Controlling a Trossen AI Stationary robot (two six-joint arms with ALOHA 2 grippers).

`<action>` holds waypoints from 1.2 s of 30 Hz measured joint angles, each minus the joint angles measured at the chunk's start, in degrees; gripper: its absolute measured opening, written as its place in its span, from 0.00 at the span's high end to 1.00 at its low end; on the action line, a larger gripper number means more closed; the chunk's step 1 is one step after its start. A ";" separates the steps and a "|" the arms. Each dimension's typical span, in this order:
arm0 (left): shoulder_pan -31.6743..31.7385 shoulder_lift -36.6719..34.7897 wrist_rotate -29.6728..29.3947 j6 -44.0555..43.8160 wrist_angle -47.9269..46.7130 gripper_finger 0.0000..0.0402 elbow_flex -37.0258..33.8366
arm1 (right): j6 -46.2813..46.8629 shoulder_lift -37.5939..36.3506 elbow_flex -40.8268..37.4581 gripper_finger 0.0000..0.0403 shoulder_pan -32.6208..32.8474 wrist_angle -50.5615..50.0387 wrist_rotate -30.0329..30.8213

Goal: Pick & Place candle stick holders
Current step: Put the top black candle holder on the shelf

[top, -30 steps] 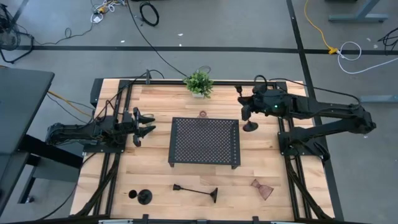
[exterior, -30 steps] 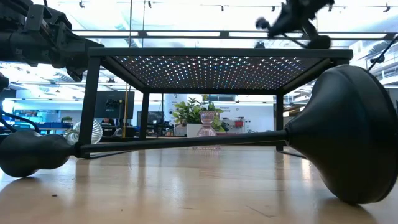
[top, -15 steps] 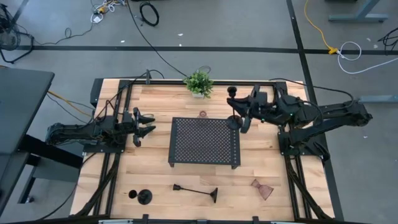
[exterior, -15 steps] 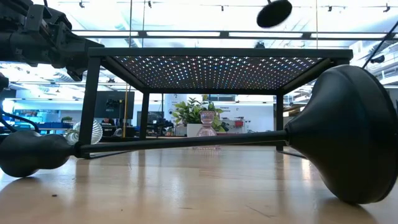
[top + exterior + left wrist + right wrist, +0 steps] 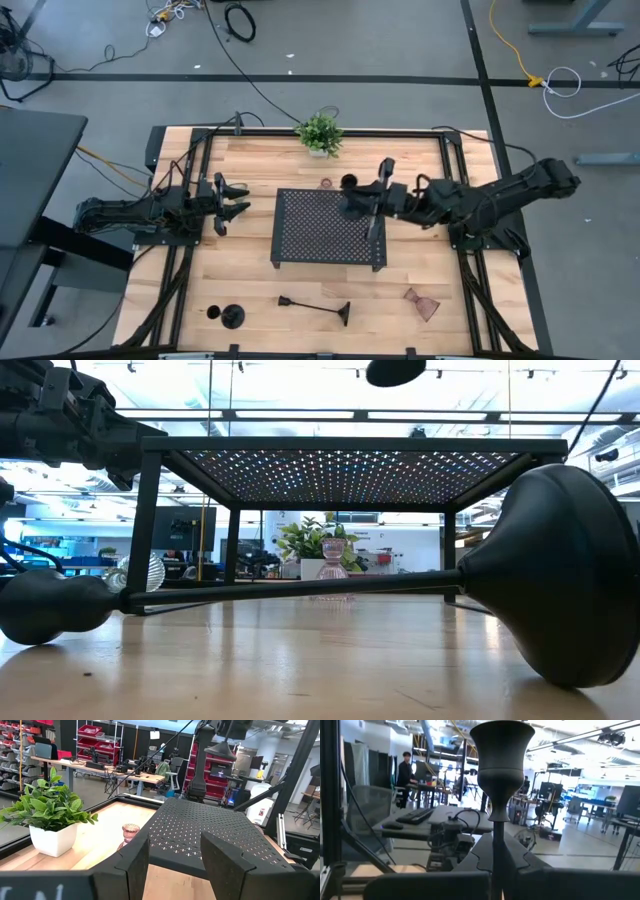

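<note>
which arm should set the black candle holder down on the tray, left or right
Right. The right gripper is shut on the black candle holder and holds it over the perforated tray. The left gripper waits open and empty beside the tray.

A black candle stick holder (image 5: 501,760) stands upright, its stem pinched between the jaws.

Right claw (image 5: 372,203) clamped; left claw (image 5: 228,201) spread.

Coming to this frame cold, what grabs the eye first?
The right gripper is shut on a slim black stemmed candle holder, carrying it above the right part of the black perforated rectangular tray at the table's middle. Another black stemmed holder lies on its side near the front edge. The left gripper waits open, left of the tray.
</note>
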 joint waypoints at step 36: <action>0.00 0.00 -0.26 0.02 -0.07 0.55 0.00 | 9.26 6.80 -17.38 1.00 -6.96 31.58 -4.09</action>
